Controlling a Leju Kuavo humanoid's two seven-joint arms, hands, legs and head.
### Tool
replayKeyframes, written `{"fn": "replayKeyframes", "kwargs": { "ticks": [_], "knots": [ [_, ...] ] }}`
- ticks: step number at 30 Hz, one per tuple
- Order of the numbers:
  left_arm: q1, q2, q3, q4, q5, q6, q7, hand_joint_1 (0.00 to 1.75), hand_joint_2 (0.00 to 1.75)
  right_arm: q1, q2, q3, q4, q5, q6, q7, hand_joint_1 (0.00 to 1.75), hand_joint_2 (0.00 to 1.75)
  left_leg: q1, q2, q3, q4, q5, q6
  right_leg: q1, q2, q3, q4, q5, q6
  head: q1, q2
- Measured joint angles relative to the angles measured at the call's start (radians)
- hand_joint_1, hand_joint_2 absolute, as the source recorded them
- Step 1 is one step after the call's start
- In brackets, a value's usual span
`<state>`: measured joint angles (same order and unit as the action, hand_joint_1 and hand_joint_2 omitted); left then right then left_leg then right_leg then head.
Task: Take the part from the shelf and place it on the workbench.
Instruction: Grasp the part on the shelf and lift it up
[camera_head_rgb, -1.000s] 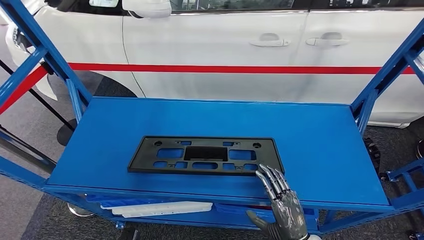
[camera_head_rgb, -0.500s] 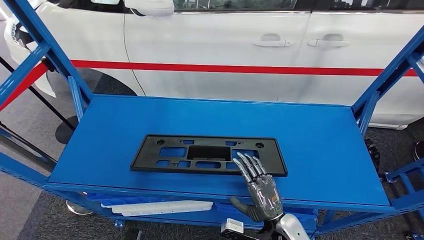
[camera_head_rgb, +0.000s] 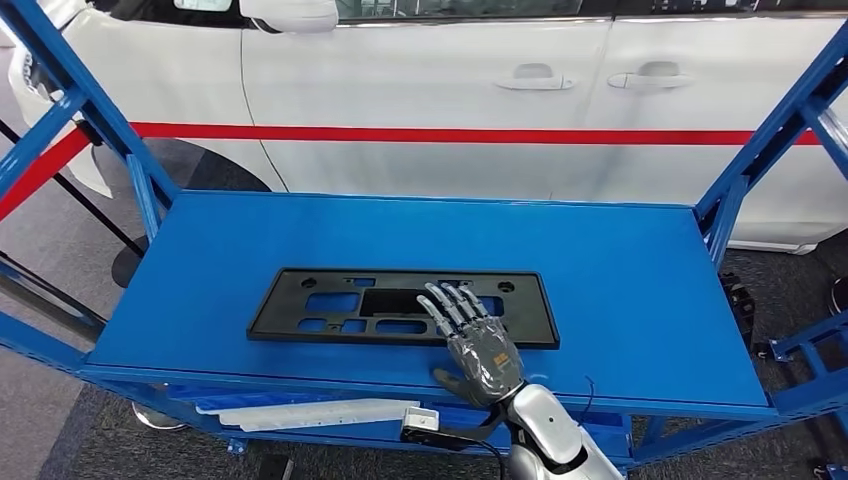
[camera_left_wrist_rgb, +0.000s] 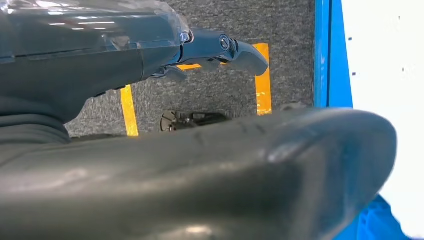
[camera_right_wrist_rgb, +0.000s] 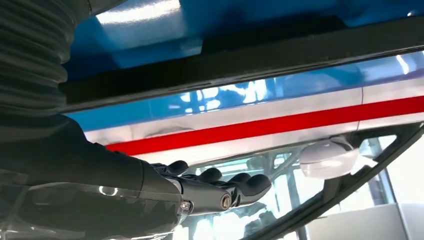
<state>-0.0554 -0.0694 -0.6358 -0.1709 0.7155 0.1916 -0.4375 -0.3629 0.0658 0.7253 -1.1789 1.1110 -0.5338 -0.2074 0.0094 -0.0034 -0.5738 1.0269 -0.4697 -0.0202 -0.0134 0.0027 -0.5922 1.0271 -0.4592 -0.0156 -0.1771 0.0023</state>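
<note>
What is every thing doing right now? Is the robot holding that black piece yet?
Black part: flat on the blue shelf, not lifted.
Right hand: fingers spread over the part just right of its middle, not gripping.
Left hand: holds nothing, hanging over the floor.
Car doors: closed.

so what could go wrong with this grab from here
1. The right hand reaches flat over the black plastic frame with fingers spread; the thin frame lies flush on the blue shelf, so the fingers may slide over it.
2. The hand is just right of the frame's middle, so a lift from there could let the left end droop or drag.
</note>
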Motion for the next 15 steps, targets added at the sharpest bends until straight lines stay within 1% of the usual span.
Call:
{"fn": "replayKeyframes", "kwargs": {
  "ticks": [1,2,3,4,5,6,7,8,9,10,11,13,14,15],
  "knots": [
    [0.000,0.000,-0.001,0.000,0.000,0.000,0.001,0.00,0.00,-0.013,0.009,0.009,0.007,0.015,0.010,0.008,0.00,1.75,0.001,0.000,-0.014,0.033,-0.021,-0.004,-0.001,-0.001,0.001,-0.002,0.002,-0.006,0.000,0.000],
    [-0.001,0.000,-0.002,0.000,0.000,-0.001,0.002,0.00,0.00,-0.027,0.017,0.018,0.016,0.028,0.019,0.016,0.00,1.75,0.002,0.000,-0.039,0.088,-0.051,-0.008,-0.001,-0.001,0.001,-0.003,0.002,-0.011,0.000,0.000],
    [-0.001,0.000,-0.004,0.000,0.000,-0.002,0.003,0.00,0.00,-0.039,0.023,0.028,0.026,0.042,0.028,0.022,0.00,1.75,0.003,0.000,-0.071,0.157,-0.084,-0.010,0.000,-0.002,0.001,-0.003,0.002,-0.014,0.000,0.000],
    [0.000,0.000,-0.007,0.000,0.000,-0.002,0.004,0.00,0.00,-0.050,0.029,0.036,0.037,0.054,0.038,0.029,0.00,1.75,0.003,0.000,-0.103,0.224,-0.109,-0.011,0.001,-0.002,0.001,-0.003,0.001,-0.015,0.000,0.000],
    [0.001,0.000,-0.010,0.000,0.000,-0.002,0.005,0.00,0.00,-0.059,0.034,0.044,0.049,0.064,0.047,0.035,0.00,1.75,0.003,0.000,-0.125,0.267,-0.118,-0.012,0.003,-0.002,0.001,-0.002,0.001,-0.016,0.000,0.000],
    [0.001,0.000,-0.013,0.000,0.000,-0.002,0.006,0.00,0.00,-0.068,0.040,0.050,0.061,0.071,0.054,0.039,0.00,1.75,0.003,0.000,-0.130,0.274,-0.108,-0.011,0.004,-0.002,0.002,-0.002,0.001,-0.016,0.000,0.000],
    [0.002,0.000,-0.015,0.000,0.000,-0.002,0.007,0.00,0.00,-0.076,0.045,0.055,0.070,0.075,0.059,0.043,0.00,1.75,0.003,0.000,-0.116,0.239,-0.079,-0.009,0.005,-0.001,0.003,-0.002,0.000,-0.016,0.000,0.000],
    [0.002,0.000,-0.016,0.000,0.000,-0.002,0.008,0.00,0.00,-0.083,0.051,0.059,0.079,0.078,0.062,0.045,0.00,1.75,0.003,0.000,-0.085,0.171,-0.040,-0.005,0.006,-0.001,0.005,-0.002,-0.001,-0.016,0.000,0.000],
    [0.001,0.000,-0.017,0.000,-0.001,-0.002,0.008,0.00,0.00,-0.090,0.056,0.062,0.085,0.079,0.063,0.046,0.00,1.75,0.001,0.000,-0.051,0.099,-0.009,0.001,0.008,0.000,0.007,-0.002,-0.002,-0.014,0.000,0.000],
    [0.000,0.000,-0.018,0.000,-0.001,-0.002,0.008,0.00,0.00,-0.097,0.061,0.064,0.090,0.080,0.064,0.047,0.00,1.75,-0.001,0.000,-0.024,0.040,0.011,0.005,0.009,0.001,0.007,-0.001,-0.003,-0.011,0.000,0.000],
    [-0.001,0.000,-0.019,0.000,-0.001,-0.002,0.008,0.00,0.00,-0.102,0.064,0.066,0.095,0.080,0.064,0.047,0.00,1.75,-0.003,0.000,-0.007,0.003,0.020,0.010,0.011,0.001,0.007,-0.001,-0.003,-0.007,0.000,0.000],
    [-0.001,0.000,-0.019,0.000,-0.001,-0.002,0.009,0.00,0.00,-0.108,0.068,0.068,0.103,0.081,0.064,0.048,0.00,1.75,-0.007,-0.002,-0.003,-0.014,0.020,0.017,0.011,0.000,0.005,-0.002,-0.001,0.004,0.000,0.000],
    [0.000,-0.001,-0.020,0.000,-0.001,-0.002,0.009,0.00,0.00,-0.109,0.070,0.070,0.106,0.081,0.064,0.048,0.00,1.75,-0.004,-0.001,-0.002,-0.018,0.023,0.022,0.010,0.000,0.005,-0.003,-0.002,0.009,0.000,0.000],
    [0.000,-0.001,-0.020,0.000,-0.001,-0.002,0.010,0.00,0.00,-0.112,0.071,0.071,0.109,0.082,0.065,0.049,0.00,1.75,-0.001,-0.001,0.001,-0.024,0.027,0.028,0.010,0.000,0.002,0.005,-0.010,0.015,0.000,0.000]
  ]
}}
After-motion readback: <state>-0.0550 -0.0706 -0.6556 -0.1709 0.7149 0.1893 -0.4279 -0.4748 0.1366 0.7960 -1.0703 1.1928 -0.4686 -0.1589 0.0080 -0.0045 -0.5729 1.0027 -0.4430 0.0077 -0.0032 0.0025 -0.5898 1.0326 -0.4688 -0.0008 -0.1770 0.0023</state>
